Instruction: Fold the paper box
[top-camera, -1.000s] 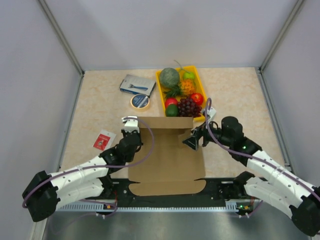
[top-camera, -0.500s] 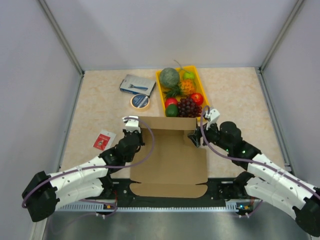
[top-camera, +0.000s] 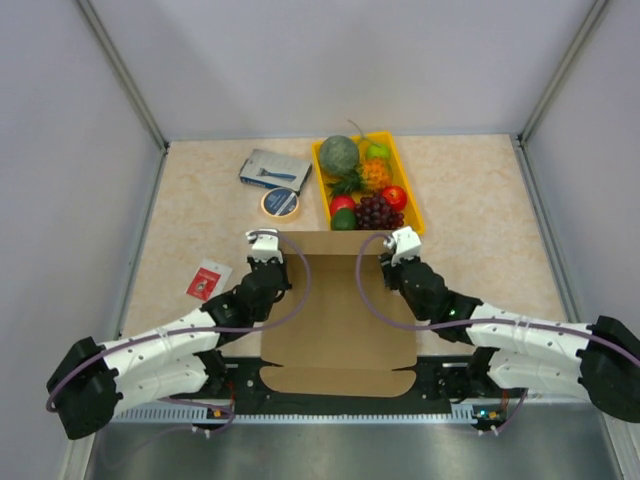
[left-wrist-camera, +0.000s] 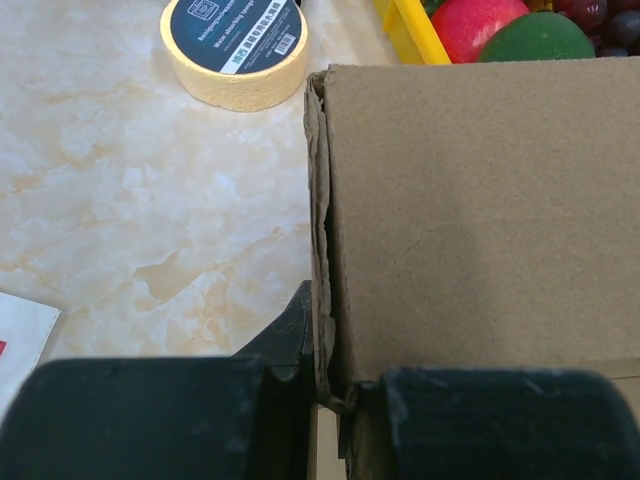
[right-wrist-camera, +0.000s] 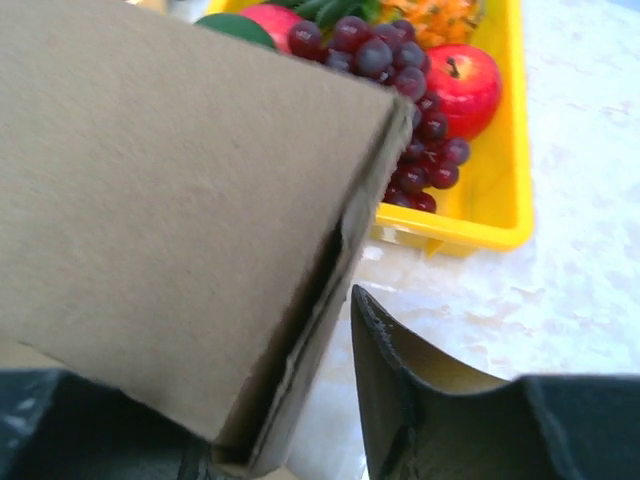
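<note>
Paper box (top-camera: 338, 312): plain brown cardboard, partly folded, lying at the centre of the surface (top-camera: 480, 200) toward 6 o'clock, between the two arms. Its far panel is raised at 12 o'clock. A rounded flap lies flat at 6 o'clock, over the near edge.

Left end effector (left-wrist-camera: 325, 388): at the box's 10 o'clock corner, pressed together on the upright left side wall. The wrist view shows the cardboard edge pinched between both fingers.

Right end effector (top-camera: 388, 258): at the box's 2 o'clock corner, astride the right side wall with its jaws apart. The outer finger (right-wrist-camera: 385, 380) stands clear of the cardboard with a visible gap. The inner finger is mostly hidden under the panel.

Fruit tray (top-camera: 414, 200): yellow plastic, at 12 to 1 o'clock of the box, just beyond the raised panel.
- Melon (top-camera: 339, 155)
- Dark grapes (top-camera: 377, 213)
- Red apple (top-camera: 395, 197)
- Round green fruit (top-camera: 344, 222) at the near corner

Tape roll (top-camera: 281, 203): cream with a dark label on top, lying flat at 11 o'clock of the box, beside the tray.

Packet (top-camera: 274, 168): small, blue-grey, at 11 o'clock, just beyond the tape roll.

Card (top-camera: 207, 280): small, red and white, at 9 o'clock of the box, apart from it, beside the left arm.
</note>
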